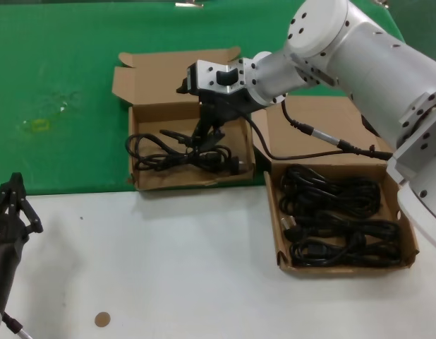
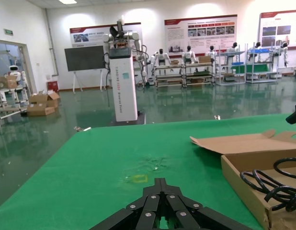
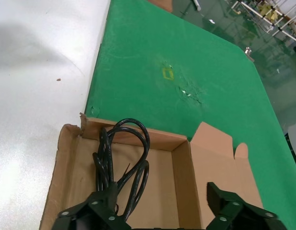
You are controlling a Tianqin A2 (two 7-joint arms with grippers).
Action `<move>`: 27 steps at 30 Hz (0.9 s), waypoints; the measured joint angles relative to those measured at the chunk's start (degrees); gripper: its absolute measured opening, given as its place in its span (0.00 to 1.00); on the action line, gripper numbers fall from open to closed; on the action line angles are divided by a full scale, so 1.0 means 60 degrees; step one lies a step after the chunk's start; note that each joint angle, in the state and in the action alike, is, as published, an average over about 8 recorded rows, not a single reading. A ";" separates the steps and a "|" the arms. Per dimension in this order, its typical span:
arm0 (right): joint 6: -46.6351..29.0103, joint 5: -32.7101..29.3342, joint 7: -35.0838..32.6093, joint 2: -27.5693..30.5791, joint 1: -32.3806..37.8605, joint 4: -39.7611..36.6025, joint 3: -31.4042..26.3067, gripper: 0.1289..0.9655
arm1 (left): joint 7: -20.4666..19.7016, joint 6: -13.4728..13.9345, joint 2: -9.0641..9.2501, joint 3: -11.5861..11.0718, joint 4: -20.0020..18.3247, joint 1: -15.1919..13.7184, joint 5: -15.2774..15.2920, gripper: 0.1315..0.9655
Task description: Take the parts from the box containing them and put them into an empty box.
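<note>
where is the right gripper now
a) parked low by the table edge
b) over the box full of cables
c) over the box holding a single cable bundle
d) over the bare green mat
c: the right gripper is over the left box, which holds one cable bundle; the other cables lie in the right box.

black cables, 2 brown cardboard boxes, green mat, white table.
</note>
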 joint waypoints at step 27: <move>0.1942 0.0508 0.0742 0.0719 -0.3476 0.3404 0.2215 0.97 | 0.0004 0.0000 -0.0001 -0.0002 -0.0024 0.0000 0.0000 0.25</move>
